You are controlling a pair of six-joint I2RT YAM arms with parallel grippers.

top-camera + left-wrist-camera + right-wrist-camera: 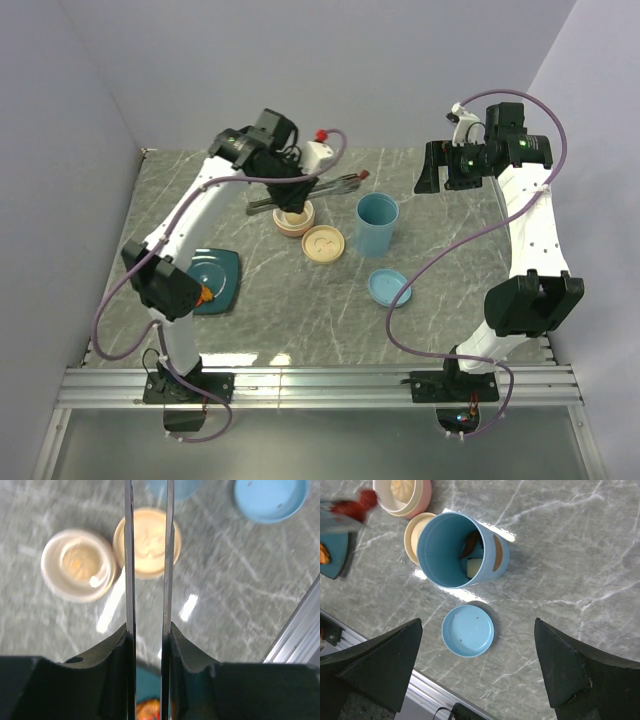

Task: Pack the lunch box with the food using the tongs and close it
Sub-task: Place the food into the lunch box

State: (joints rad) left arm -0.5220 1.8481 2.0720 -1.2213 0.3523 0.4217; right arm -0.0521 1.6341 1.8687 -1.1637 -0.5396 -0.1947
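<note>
Just left of the blue lunch box tub [377,224] on the marble tabletop [300,310] there's a beige lid [324,243] lying flat. A bit further left and back from the tub sits a pinkish bowl [294,217] with something pale in it, too blurry to call. The left pincer [290,180] hangs over that bowl, pinching the tongs [130,555], so the two silver arms run close together and parallel, out over the beige lid toward the tub. Looking down into the tub from the right wrist view, there's food in there: a brownish-orange piece [470,544] and a pale chunk [474,567]. The tub's blue lid [389,288] lies flat on the near side of it. Well left of the tub is the teal plate [225,270] with an orange-red piece [205,293] on it. The right pincer [440,170] is spread wide and empty, up in the air off the tub's far right
</note>
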